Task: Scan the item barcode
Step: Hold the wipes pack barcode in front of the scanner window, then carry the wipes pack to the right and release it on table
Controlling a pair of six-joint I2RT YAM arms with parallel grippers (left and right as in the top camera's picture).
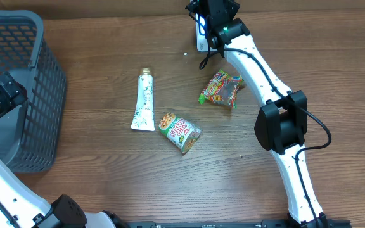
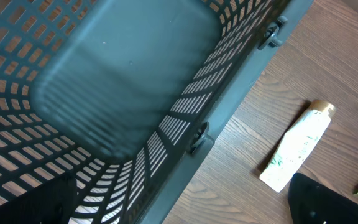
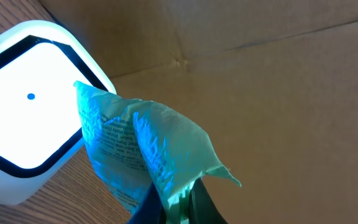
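The scanning step is under way. At the far edge of the table, the right gripper point(image 3: 173, 205) is pinched shut on the bottom edge of a small packet point(image 3: 148, 155). It holds the packet just in front of the lit white face of the scanner point(image 3: 23, 124).

The packet is a crinkled, puffy sachet, tinted blue-green by the scanner's light. Fine print covers the side in view (no barcode can be made out there).

The next move probably calls for letting go of the packet.

The left gripper point(image 2: 185, 204) hangs over the grey basket point(image 2: 185, 118) with its fingers spread wide, holding nothing.
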